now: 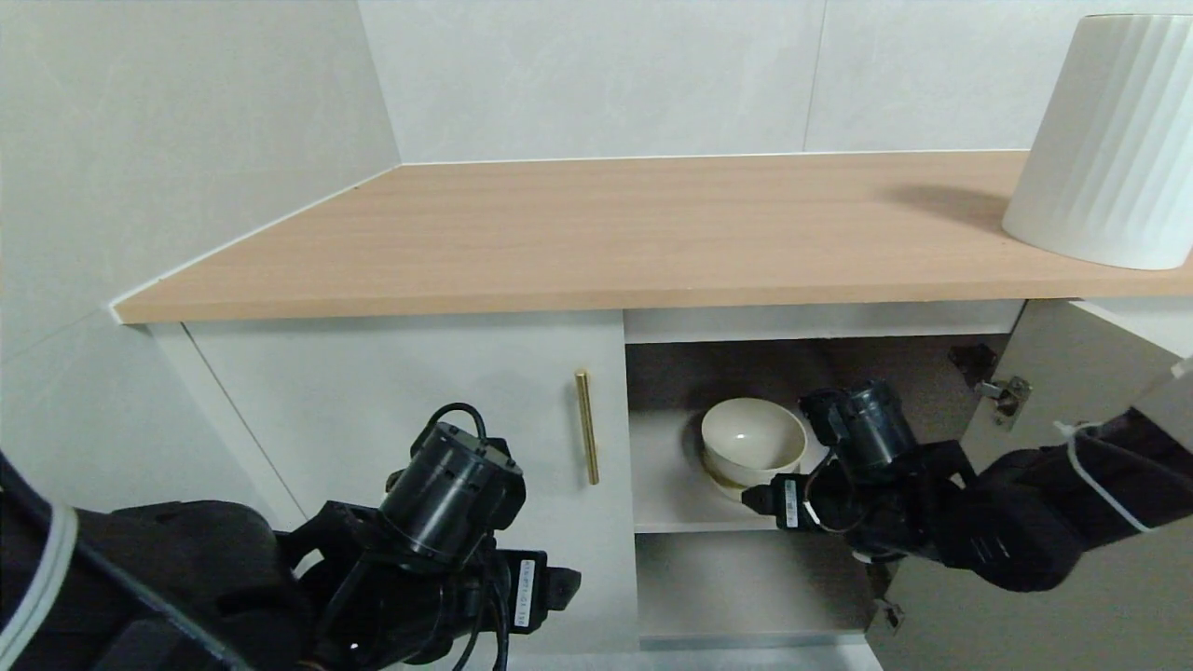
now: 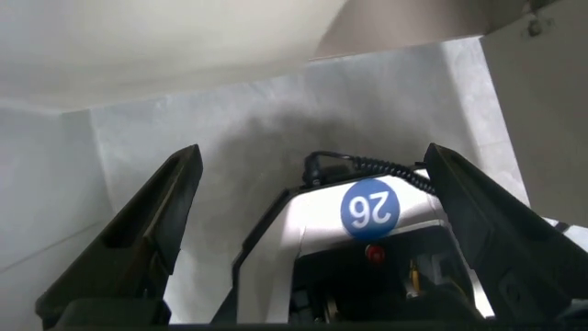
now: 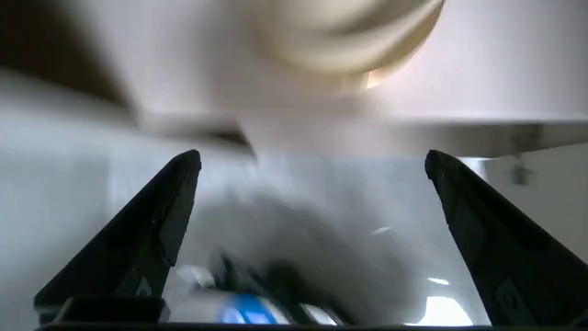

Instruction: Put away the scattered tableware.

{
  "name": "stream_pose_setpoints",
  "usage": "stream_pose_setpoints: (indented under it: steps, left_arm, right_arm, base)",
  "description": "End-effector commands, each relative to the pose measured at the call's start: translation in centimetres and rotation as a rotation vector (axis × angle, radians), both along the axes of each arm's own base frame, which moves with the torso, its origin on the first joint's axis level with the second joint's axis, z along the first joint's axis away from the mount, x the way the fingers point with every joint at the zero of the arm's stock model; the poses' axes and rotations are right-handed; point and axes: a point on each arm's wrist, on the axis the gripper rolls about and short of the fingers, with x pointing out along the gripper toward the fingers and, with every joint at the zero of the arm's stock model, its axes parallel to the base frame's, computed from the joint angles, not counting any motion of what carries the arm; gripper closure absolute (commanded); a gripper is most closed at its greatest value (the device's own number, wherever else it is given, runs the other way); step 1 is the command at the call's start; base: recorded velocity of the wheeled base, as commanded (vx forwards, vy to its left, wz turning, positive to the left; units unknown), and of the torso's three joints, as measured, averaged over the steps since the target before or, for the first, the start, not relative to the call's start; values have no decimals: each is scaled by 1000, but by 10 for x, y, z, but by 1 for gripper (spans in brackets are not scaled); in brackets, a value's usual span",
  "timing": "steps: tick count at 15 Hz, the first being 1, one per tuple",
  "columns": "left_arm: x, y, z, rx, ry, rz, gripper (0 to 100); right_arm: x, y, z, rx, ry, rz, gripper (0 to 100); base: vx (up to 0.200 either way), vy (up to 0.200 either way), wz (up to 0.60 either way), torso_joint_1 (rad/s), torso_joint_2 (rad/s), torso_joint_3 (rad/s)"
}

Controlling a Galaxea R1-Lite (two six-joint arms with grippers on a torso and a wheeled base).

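A cream bowl (image 1: 753,438) stands upright on the upper shelf (image 1: 664,485) of the open cabinet, seemingly on a shallow dish of the same colour. My right gripper (image 1: 770,503) hangs just in front of the shelf's front edge, slightly below and right of the bowl. In the right wrist view the bowl (image 3: 349,32) lies beyond the open, empty right gripper (image 3: 312,161). My left gripper (image 1: 552,589) is low in front of the closed left door, and the left wrist view shows the left gripper (image 2: 312,156) wide open with nothing in it.
The closed left door carries a gold handle (image 1: 586,426). The right door (image 1: 1062,485) is swung open beside my right arm. A lower shelf (image 1: 746,578) lies under the bowl's shelf. On the wooden countertop (image 1: 596,233), a white ribbed container (image 1: 1109,140) stands at the right.
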Motion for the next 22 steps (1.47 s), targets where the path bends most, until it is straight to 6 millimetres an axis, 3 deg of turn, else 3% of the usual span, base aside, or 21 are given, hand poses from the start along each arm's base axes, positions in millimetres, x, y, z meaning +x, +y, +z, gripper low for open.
stream_pose_setpoints:
  steps: [1,2,3,4,7,15,22]
  left_arm:
    - [-11,20,19,-33,-51,36,0]
    - [-18,29,24,-41,-71,48,0]
    - [-19,31,25,-43,-77,49,0]
    - [-26,43,33,-34,-115,41,0]
    - [-31,48,40,-32,-140,30,0]
    - [-25,42,31,-10,-112,23,0]
    - [-25,40,29,-2,-103,18,0]
  right_arm:
    - [-44,-6,37,-6,-29,105,0]
    - [-62,-13,52,-17,13,137,0]
    - [-65,-15,54,-17,23,145,0]
    - [-86,-29,80,8,50,185,0]
    - [-112,-50,105,6,89,183,0]
    - [-112,-50,99,14,137,151,0]
    - [-111,-50,96,5,144,148,0]
  base:
    - [0,0,0,0,0,0]
    - [0,0,0,0,0,0]
    - [0,0,0,0,0,0]
    - [0,0,0,0,0,0]
    - [0,0,0,0,0,0]
    - [0,0,0,0,0,0]
    - [-200,0,0,3,4,2]
